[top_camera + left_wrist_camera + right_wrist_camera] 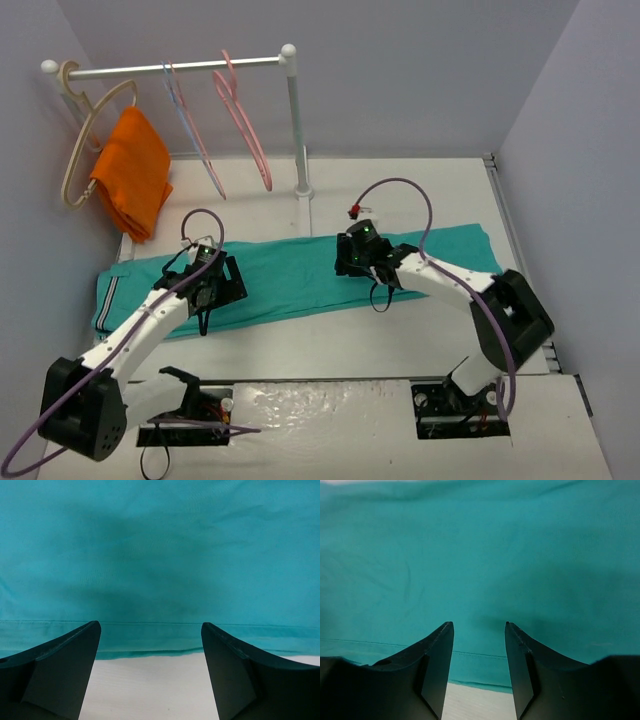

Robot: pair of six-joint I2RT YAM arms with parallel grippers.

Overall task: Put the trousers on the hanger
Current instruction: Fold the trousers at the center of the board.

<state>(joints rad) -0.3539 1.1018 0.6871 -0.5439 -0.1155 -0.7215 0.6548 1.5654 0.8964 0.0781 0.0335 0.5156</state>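
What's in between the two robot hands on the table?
Only the trousers: a flat stretch of teal cloth runs from the left gripper to the right gripper, with nothing lying on it. The top view shows this.

teal trousers [300, 275] flat lengthwise across the table [400, 340], salmon-pink hanger [248, 130] on the rail [130, 68] behind

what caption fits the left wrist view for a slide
Open left claw hovering above the hemmed edge of the teal trousers
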